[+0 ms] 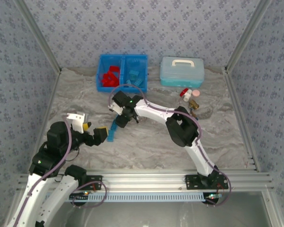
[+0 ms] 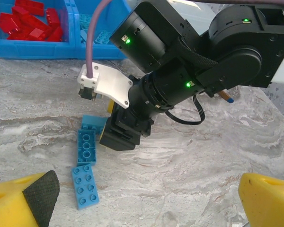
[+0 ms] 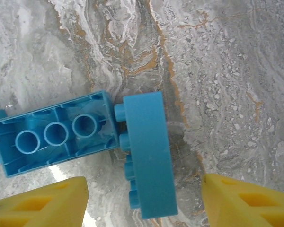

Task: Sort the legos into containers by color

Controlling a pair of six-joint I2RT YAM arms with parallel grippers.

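The blue bin (image 1: pixel 99 71) at the back holds red legos (image 1: pixel 110 75) in its left compartment and blue legos (image 1: pixel 134 74) in its right one. On the table lie three more blue legos (image 1: pixel 112 131). My right gripper (image 3: pixel 144 198) hangs over them, open, its yellow fingers (image 3: pixel 42 203) on either side of a blue brick (image 3: pixel 149 158) that stands on edge, with a gap on both sides. Beside that brick is another (image 3: pixel 57 132) lying underside up. My left gripper (image 2: pixel 146 208) stands open just left of the group, near a studs-up brick (image 2: pixel 85 186), with nothing between its fingers.
A pale blue case (image 1: pixel 181 71) with a white handle sits right of the bin. In front of it lie a small red-and-white capped bottle (image 1: pixel 186 93) and a brass-coloured piece (image 1: pixel 194 103). The right arm (image 1: pixel 180 125) stretches across the middle of the table.
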